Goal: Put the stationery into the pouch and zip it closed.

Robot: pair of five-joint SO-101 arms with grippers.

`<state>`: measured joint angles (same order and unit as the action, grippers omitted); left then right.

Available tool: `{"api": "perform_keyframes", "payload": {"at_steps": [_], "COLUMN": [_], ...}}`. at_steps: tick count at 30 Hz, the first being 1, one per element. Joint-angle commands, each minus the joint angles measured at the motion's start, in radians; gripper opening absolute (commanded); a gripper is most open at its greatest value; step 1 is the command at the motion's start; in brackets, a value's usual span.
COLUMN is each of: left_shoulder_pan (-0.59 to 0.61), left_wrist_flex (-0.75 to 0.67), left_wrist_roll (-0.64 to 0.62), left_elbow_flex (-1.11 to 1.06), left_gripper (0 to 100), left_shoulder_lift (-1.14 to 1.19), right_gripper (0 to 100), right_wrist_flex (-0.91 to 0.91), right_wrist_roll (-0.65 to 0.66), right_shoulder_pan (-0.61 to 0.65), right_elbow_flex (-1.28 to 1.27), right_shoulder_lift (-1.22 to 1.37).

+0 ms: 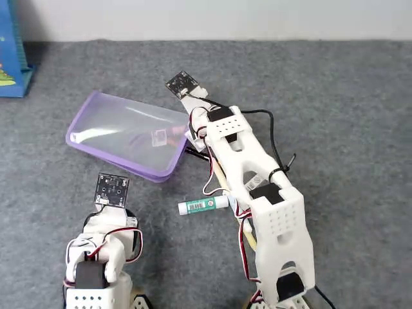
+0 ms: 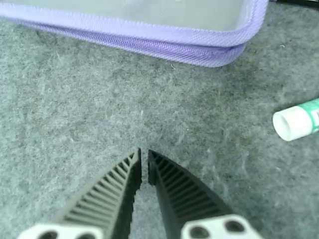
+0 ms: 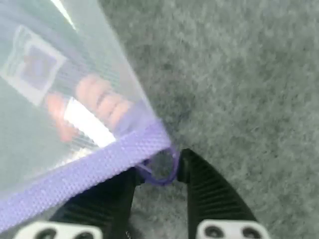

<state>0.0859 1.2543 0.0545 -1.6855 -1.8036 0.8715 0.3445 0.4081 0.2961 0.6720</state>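
Surface is grey short-pile carpet (image 1: 347, 96), running back to a plain white wall (image 1: 225, 19). A blue box-like item (image 1: 11, 58) stands at the far left edge against the wall. The pouch (image 1: 122, 132) is translucent with purple trim and lies flat on the carpet, left of centre. Something pink-orange (image 3: 99, 99) shows through its wall, too blurred to name. A glue stick (image 1: 203, 205), white with a green label, lies on the carpet outside the pouch, just in front of its near right corner and beside the right arm. The right gripper (image 3: 159, 168) is at the pouch's far right corner, jaws apart and straddling the purple zipper pull loop (image 3: 162, 174). The loop looks to touch one finger, but the wrist view is too soft to confirm a pinch. The left gripper (image 2: 144, 155) hangs low over bare carpet, short of the pouch's near edge. Its fingers are pressed nearly together with only a sliver of gap, and it holds nothing.
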Motion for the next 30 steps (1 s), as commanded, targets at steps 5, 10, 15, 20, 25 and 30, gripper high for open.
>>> {"api": "perform_keyframes", "payload": {"at_steps": [5,10,15,20,25,30], "left_shoulder_pan": [0.002,0.002,0.002,0.002,0.002,0.002], "left_wrist_flex": [0.005,0.005,0.005,0.005,0.005,0.005], "left_wrist_roll": [-0.011,-0.011,-0.011,-0.011,-0.011,-0.011], "left_elbow_flex": [0.004,0.004,0.004,0.004,0.004,0.004], "left_gripper": [3,3,3,3,3,3], "left_shoulder_lift": [-0.014,-0.014,-0.014,-0.014,-0.014,-0.014], "right_gripper": [0.8,0.8,0.9,0.9,0.9,0.9], "right_wrist_flex": [-0.013,0.033,0.147,0.263,0.36,0.526], "right_wrist_roll": [0.011,0.011,0.011,0.009,0.034,0.241], "right_shoulder_pan": [0.008,-0.013,-0.056,-0.102,-0.134,-0.13], "right_elbow_flex": [0.051,0.049,0.049,0.049,0.049,0.049], "right_shoulder_lift": [-0.024,-0.059,-0.186,-0.344,-0.499,-0.631]}}
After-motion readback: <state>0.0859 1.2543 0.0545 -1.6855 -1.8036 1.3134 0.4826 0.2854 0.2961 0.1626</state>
